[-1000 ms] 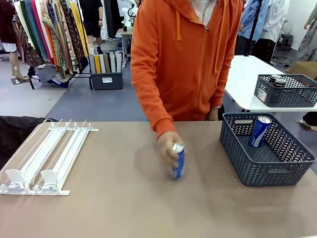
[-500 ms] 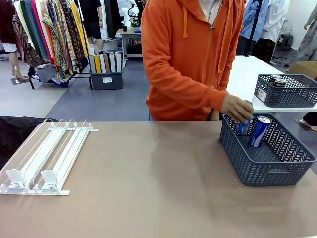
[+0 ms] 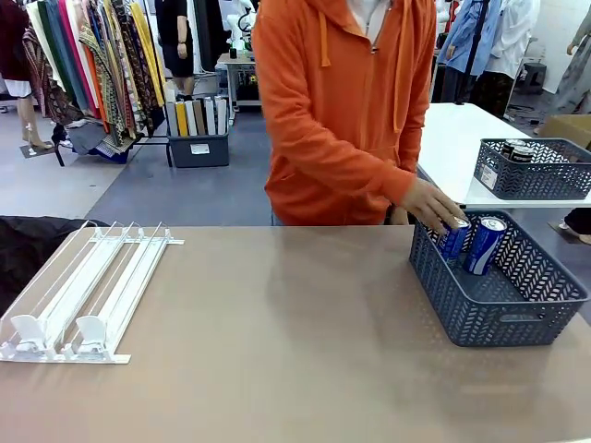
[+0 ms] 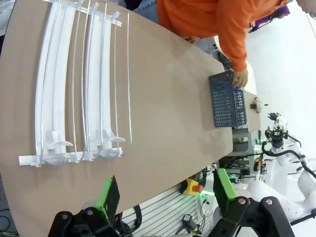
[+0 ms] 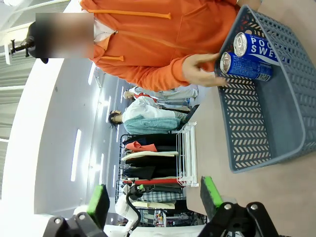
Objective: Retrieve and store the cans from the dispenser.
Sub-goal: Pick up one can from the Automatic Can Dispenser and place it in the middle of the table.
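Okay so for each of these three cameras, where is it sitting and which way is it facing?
Front view: fixed on the robot's side, facing across the table at the person, whose hand sets a blue can into the grey basket.
Left wrist view: high above the table, looking down at the dispenser; the left gripper is open.
Right wrist view: rolled sideways, facing the basket; the right gripper is open.
All three share the basket and the person's hand.

White dispenser (image 4: 74,89) lies on brown table (image 4: 163,108), lanes bare; person's hand (image 4: 241,78) at grey basket (image 4: 226,100); left gripper (image 4: 165,190) spread wide above.
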`<action>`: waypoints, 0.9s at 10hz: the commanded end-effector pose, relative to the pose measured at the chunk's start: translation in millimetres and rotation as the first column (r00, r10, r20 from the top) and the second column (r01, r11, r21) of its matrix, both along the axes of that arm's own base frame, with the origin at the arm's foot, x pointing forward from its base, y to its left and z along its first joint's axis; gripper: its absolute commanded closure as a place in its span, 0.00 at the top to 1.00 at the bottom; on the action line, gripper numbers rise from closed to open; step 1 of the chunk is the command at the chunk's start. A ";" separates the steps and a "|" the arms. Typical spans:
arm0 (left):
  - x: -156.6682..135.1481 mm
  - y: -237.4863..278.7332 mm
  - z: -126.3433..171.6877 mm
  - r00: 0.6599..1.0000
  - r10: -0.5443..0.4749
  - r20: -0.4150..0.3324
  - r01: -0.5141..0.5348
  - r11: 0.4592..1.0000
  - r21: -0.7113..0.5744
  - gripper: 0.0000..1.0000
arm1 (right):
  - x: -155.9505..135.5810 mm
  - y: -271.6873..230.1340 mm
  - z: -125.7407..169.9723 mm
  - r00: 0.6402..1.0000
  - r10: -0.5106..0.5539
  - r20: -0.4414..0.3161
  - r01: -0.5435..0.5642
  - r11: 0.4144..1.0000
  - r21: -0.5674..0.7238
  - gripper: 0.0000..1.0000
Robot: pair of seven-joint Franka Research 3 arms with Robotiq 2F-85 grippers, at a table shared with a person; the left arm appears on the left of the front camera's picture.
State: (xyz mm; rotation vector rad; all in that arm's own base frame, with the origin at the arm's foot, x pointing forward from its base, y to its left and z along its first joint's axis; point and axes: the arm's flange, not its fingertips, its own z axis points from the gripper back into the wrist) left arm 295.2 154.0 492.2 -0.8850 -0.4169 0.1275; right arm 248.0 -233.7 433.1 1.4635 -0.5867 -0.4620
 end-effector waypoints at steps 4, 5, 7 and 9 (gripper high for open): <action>0.0 0.3 -0.8 1.000 -0.003 0.005 0.003 1.000 -0.014 1.00 | 1.6 -1.3 4.4 1.000 -0.005 0.017 0.005 1.000 0.013 1.00; 0.0 0.3 -0.8 1.000 -0.003 0.005 0.003 1.000 -0.014 1.00 | 1.6 -1.3 4.4 1.000 -0.005 0.017 0.005 1.000 0.013 1.00; 0.0 0.3 -0.8 1.000 -0.003 0.005 0.003 1.000 -0.014 1.00 | 1.6 -1.3 4.4 1.000 -0.005 0.017 0.005 1.000 0.013 1.00; 0.0 0.3 -0.8 1.000 -0.003 0.005 0.003 1.000 -0.014 1.00 | 1.6 -1.3 4.4 1.000 -0.005 0.017 0.005 1.000 0.013 1.00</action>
